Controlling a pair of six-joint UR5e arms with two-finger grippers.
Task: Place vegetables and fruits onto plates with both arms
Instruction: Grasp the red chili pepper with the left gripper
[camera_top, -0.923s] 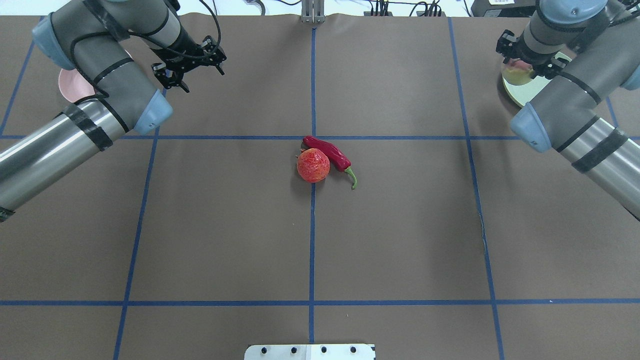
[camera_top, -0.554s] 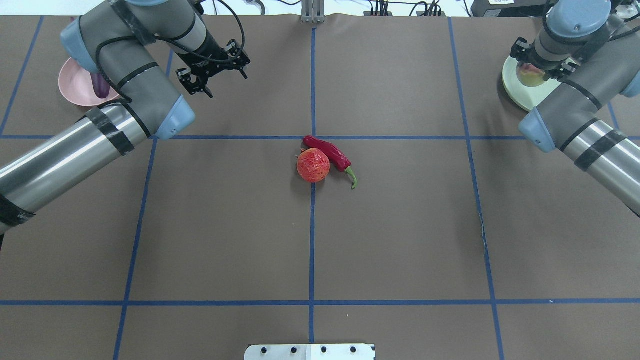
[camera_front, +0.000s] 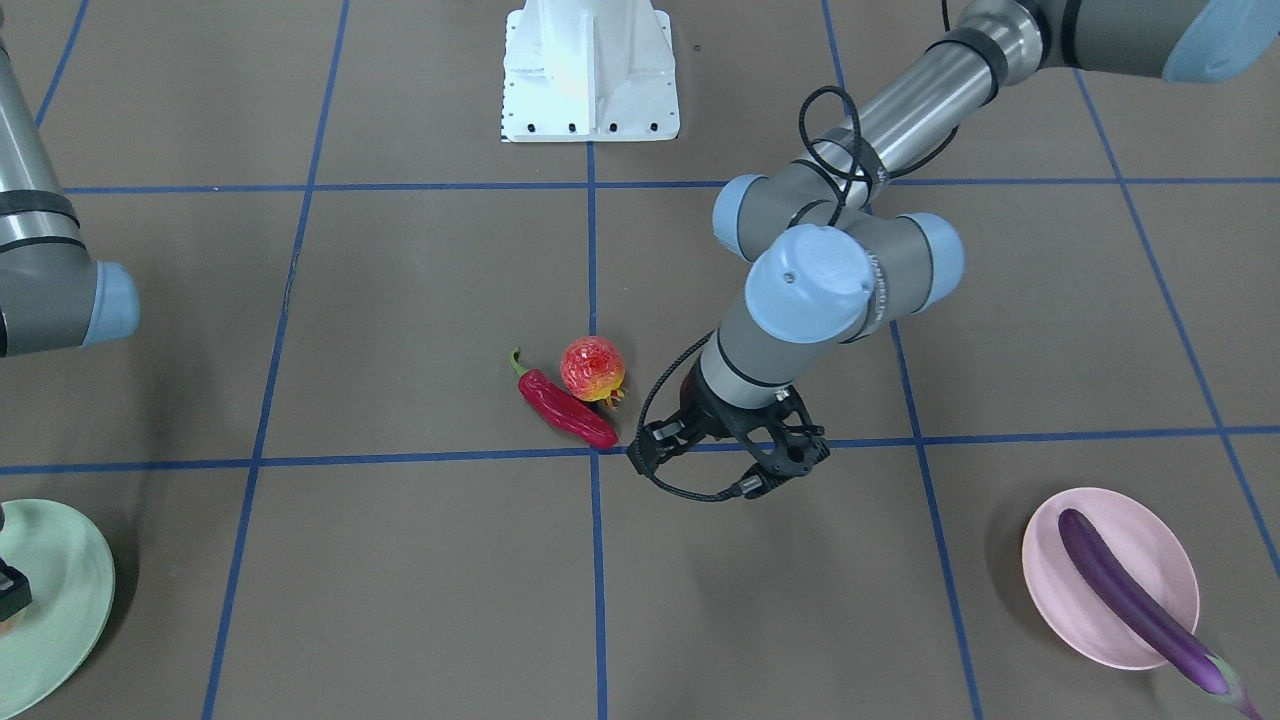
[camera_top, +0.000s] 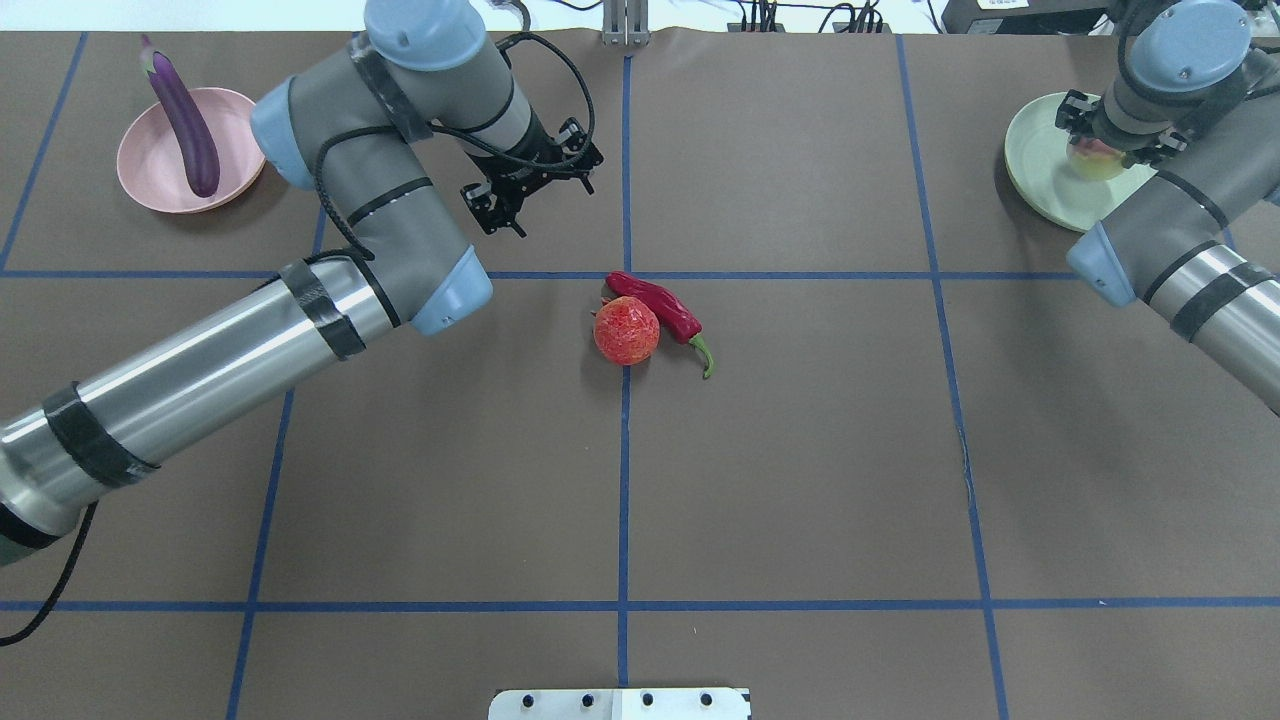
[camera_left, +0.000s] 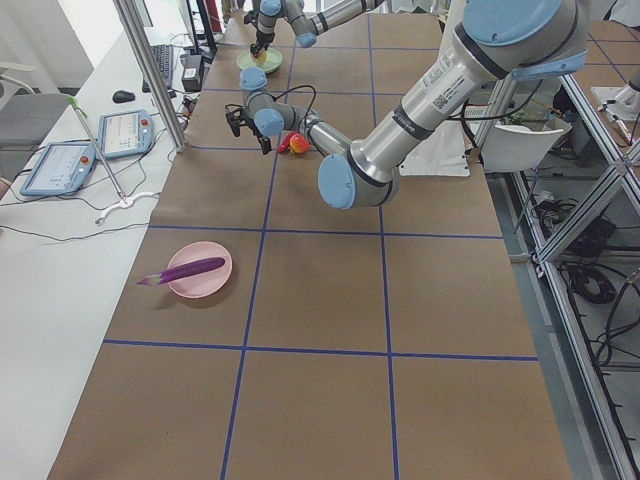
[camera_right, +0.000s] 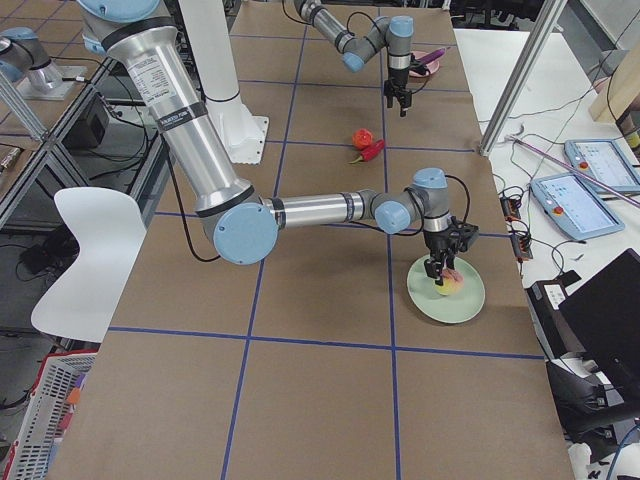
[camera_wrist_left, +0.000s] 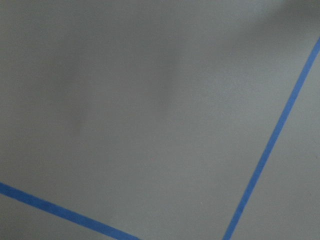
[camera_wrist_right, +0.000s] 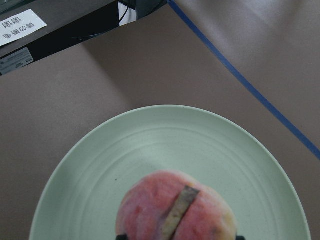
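Observation:
The purple eggplant (camera_top: 185, 115) lies across the pink plate (camera_top: 150, 170) at the far left; it also shows in the front view (camera_front: 1130, 600) on that plate (camera_front: 1150, 545). The red chili (camera_top: 655, 303) and the pomegranate (camera_top: 626, 330) touch each other at the table's centre. My left gripper (camera_top: 535, 195) is open and empty, above the table just left of and beyond them. My right gripper (camera_top: 1097, 150) is shut on the peach (camera_wrist_right: 175, 210) low over the mint plate (camera_wrist_right: 175, 140); I cannot tell if the peach touches it.
The white base block (camera_front: 590, 70) stands at the robot's side of the table. Blue tape lines (camera_top: 625, 450) form a grid on the brown cover. A side desk with tablets (camera_left: 120, 135) runs along the far edge.
My left arm has swung right, away from the pink plate toward the centre, uncovering the eggplant. My right gripper has moved a little farther over the mint plate with the peach.

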